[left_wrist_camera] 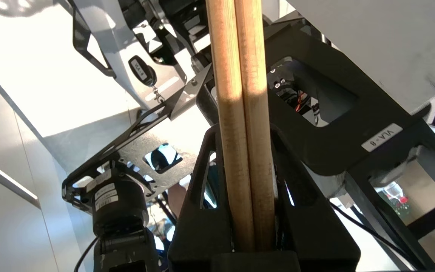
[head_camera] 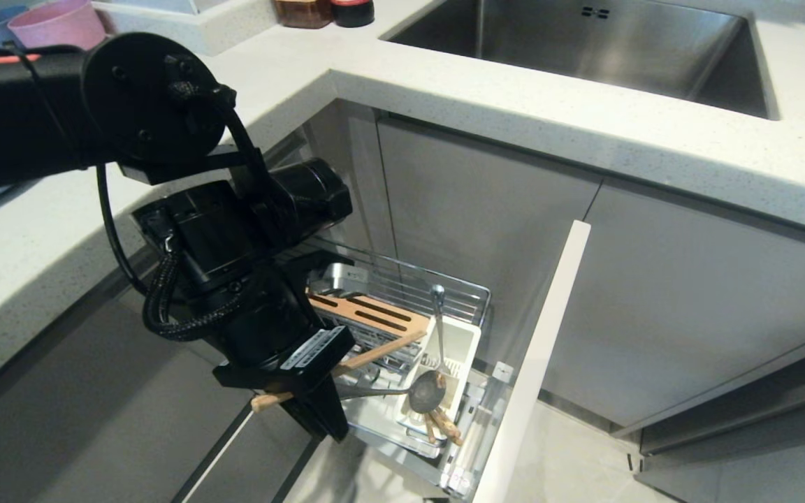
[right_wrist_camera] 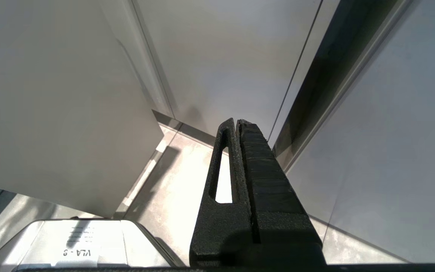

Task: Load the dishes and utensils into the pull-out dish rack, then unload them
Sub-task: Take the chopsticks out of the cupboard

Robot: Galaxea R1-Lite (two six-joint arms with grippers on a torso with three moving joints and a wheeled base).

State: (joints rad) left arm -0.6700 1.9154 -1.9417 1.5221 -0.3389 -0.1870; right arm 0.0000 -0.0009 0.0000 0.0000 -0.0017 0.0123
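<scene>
From my head camera I see my left gripper (head_camera: 305, 402) low in front of the pull-out dish rack (head_camera: 402, 279), which stands drawn out of the cabinet. My jaws are clenched on the pair of chopsticks (head_camera: 374, 355). The sticks lie nearly level across my fingers; one end pokes out behind the jaws, the long end reaches over the rack toward the white caddy (head_camera: 455, 342). Just beyond my fingertips hangs a metal spoon (head_camera: 425, 391), its bowl over the caddy's near edge, and a second spoon (head_camera: 438, 318) stands upright in the caddy. Some wooden sticks (head_camera: 443, 426) lean out over the caddy's front edge. I see no bowl and no plate in the rack.

From my left wrist camera, the two chopsticks (left_wrist_camera: 242, 124) run side by side straight out between my fingers (left_wrist_camera: 202, 196), tight together.

From my right wrist camera, my right gripper (right_wrist_camera: 237, 122) is pressed closed on nothing, parked near the cabinet fronts and the floor.

I judge I am in the middle: utensils are at the caddy, but whether I am loading or unloading these chopsticks, I cannot tell.
</scene>
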